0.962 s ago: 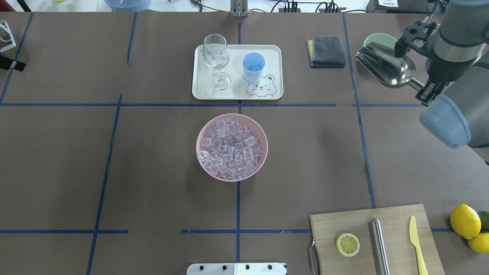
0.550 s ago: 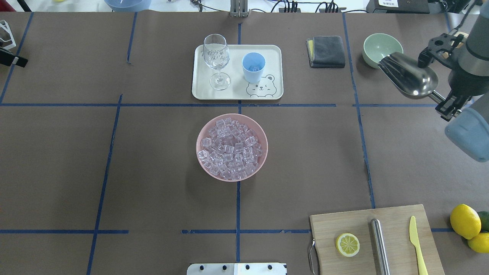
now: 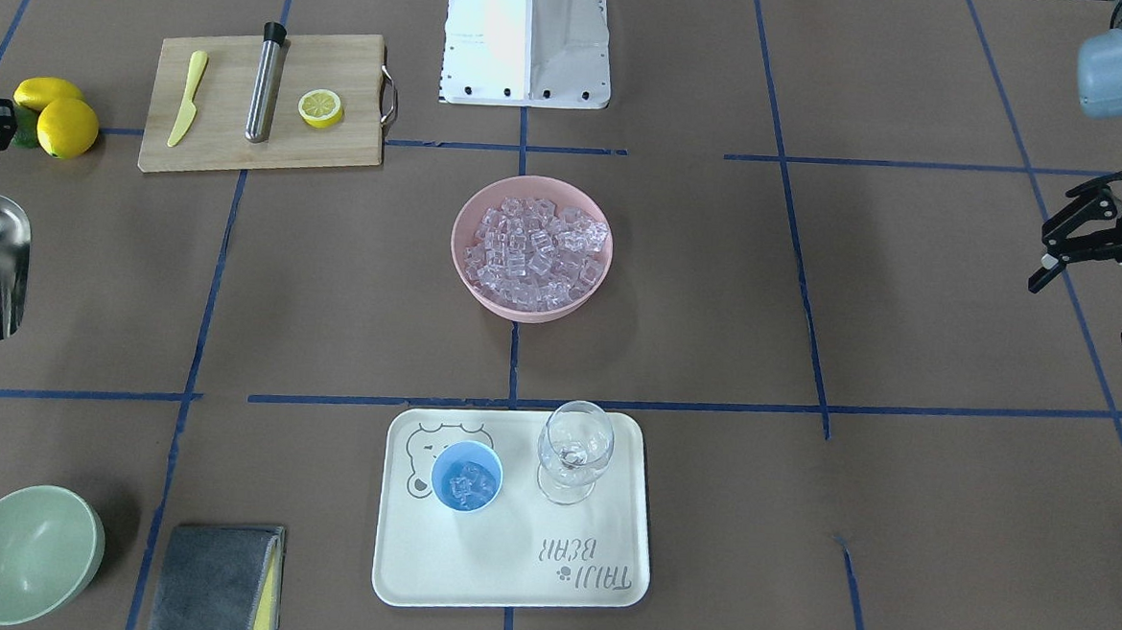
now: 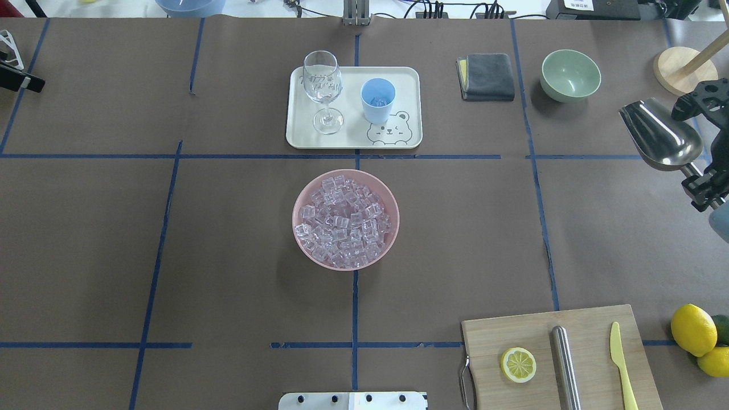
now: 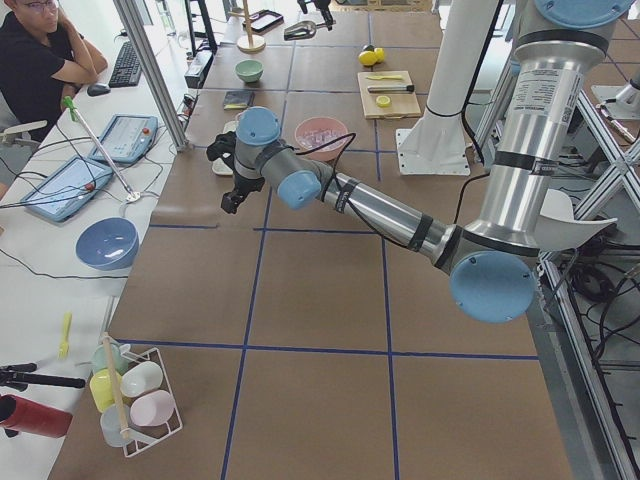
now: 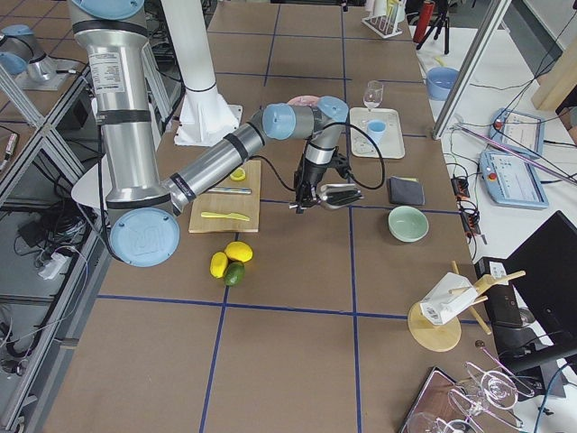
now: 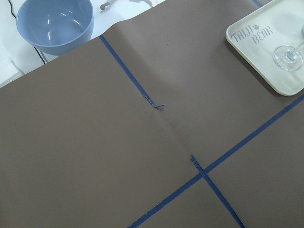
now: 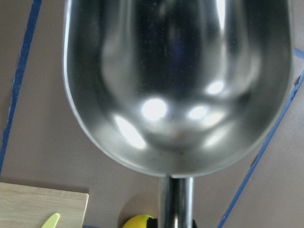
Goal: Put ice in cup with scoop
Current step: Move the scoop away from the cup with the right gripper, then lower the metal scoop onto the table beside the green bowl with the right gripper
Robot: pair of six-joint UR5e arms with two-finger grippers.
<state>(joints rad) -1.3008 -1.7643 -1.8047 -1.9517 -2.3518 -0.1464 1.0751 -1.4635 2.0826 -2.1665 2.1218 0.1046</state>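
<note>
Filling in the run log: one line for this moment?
right gripper: shut on scoop, empty | left gripper: open | cup: holds ice

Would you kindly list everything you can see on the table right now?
ice: many, clear, in pink bowl at centre; few in cup
pink bowl: one, table centre
cup: one, light blue, on tray
glass: one, clear, on tray beside cup
tray: one, cream, far centre
scoop: one, steel, empty, in right gripper
green bowl: one, far right
cloth: one, grey, beside green bowl
board: one, wood, near right; bears lemon half, steel cylinder, yellow knife
lemons: two, yellow, right of board
left gripper: open, empty, left edge
right gripper: shut on scoop handle
</note>
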